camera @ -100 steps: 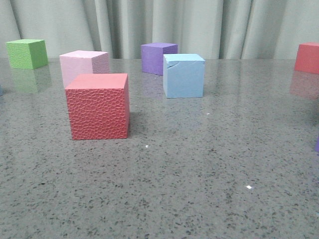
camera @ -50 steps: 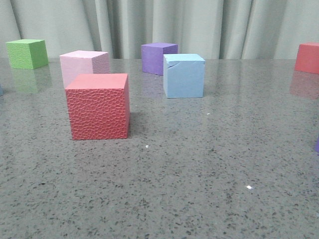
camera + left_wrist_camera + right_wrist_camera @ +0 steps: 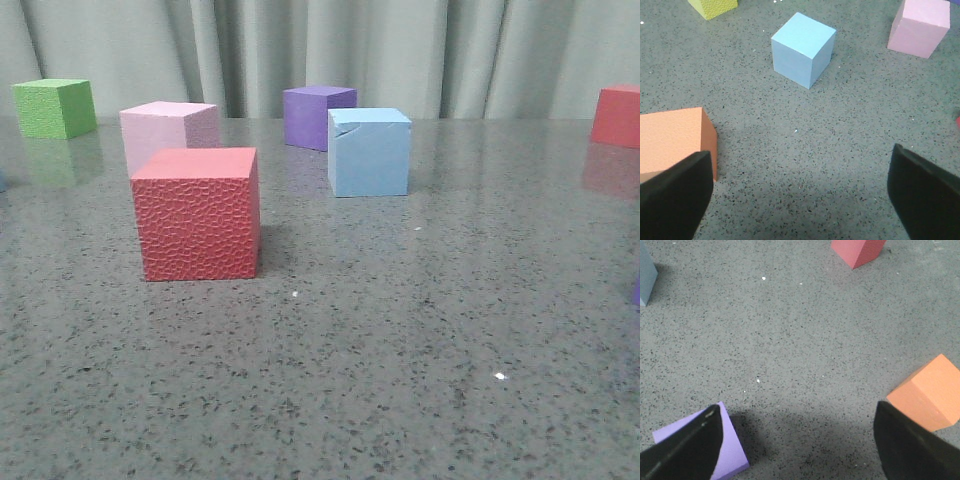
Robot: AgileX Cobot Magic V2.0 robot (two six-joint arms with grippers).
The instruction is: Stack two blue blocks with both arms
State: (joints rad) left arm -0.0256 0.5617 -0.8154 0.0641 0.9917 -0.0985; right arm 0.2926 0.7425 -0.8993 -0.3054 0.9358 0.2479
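A light blue block (image 3: 369, 152) with a crack near its top edge stands on the table right of centre in the front view. The left wrist view shows a smooth blue block (image 3: 802, 49) well ahead of my left gripper (image 3: 800, 195), which is open over bare table. I cannot tell if these are the same block. My right gripper (image 3: 797, 445) is also open with nothing between its fingers. A grey-blue block corner (image 3: 646, 275) shows at the edge of the right wrist view. Neither gripper appears in the front view.
Front view: textured red cube (image 3: 198, 213) nearest, pink cube (image 3: 168, 130), green cube (image 3: 55, 108), purple cube (image 3: 318, 116), red cube (image 3: 617, 116). An orange cube (image 3: 675, 140) sits by my left finger. A purple cube (image 3: 730, 450) and an orange cube (image 3: 927, 397) flank my right fingers.
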